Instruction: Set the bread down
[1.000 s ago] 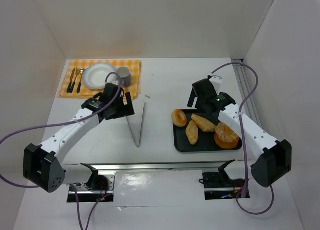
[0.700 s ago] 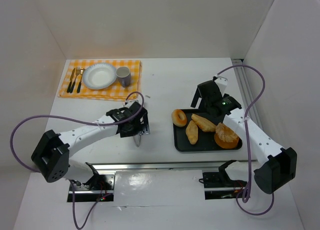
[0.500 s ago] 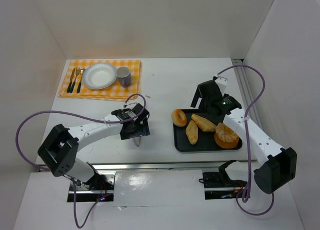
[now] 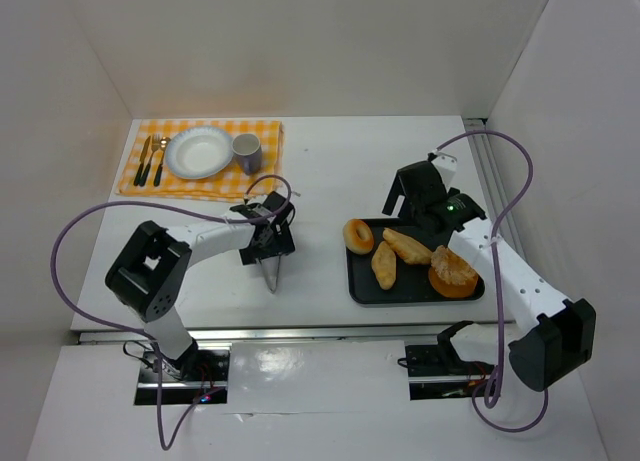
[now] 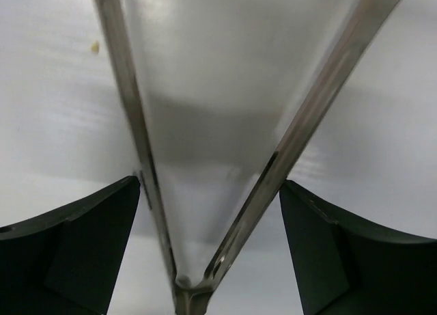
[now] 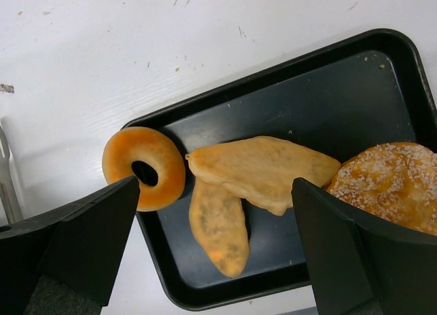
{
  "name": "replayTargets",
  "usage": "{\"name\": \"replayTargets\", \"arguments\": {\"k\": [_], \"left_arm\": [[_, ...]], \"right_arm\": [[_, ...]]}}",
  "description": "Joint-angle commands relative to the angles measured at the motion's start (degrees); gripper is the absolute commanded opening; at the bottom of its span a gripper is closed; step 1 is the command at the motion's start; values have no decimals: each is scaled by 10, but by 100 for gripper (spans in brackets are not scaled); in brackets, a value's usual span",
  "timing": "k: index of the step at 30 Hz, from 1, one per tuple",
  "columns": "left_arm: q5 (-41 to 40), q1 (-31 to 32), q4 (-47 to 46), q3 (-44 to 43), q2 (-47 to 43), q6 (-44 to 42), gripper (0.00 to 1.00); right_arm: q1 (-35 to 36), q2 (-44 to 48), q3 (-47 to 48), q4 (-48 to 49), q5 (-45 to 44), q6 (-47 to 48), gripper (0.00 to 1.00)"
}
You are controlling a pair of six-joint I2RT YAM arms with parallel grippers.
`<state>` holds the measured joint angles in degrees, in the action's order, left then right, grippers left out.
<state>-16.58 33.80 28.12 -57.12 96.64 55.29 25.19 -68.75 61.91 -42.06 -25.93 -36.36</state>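
Over the worktop (image 4: 330,171), the top view shows the bread (image 4: 384,263) on a black tray (image 4: 415,297): the ring (image 4: 358,235) at its far left corner, one roll (image 4: 407,246) slanting from the ring toward the orange pastry (image 4: 453,272), the second roll (image 4: 383,271) lengthwise near-to-far, with the right hand (image 4: 405,199) spread at the far rim. From the left wrist, the left hand (image 5: 208,185) is spread, its fingers (image 5: 75,247) flanking the tongs (image 5: 131,103), whose arms widen away from the camera. From the right wrist, one roll's long axis runs across the picture, its left end meeting the ring.
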Motion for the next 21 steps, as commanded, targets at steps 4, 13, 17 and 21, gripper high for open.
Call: {"name": "replayTargets", "arguments": {"k": [4, 13, 17, 21], "left_arm": [[2, -6, -33, -33, 59, -26, 75], [-18, 26, -39, -10, 7, -75, 23], [-40, 78, 3, -10, -51, -123, 14], [8, 120, 43, -39, -106, -200, 15]], "right_arm": [[-3, 20, -6, 21, 4, -1, 100], [-3, 20, -6, 26, 4, -1, 100], [-8, 20, -6, 26, 4, 4, 100], [-8, 20, 6, 21, -8, 4, 100]]}}
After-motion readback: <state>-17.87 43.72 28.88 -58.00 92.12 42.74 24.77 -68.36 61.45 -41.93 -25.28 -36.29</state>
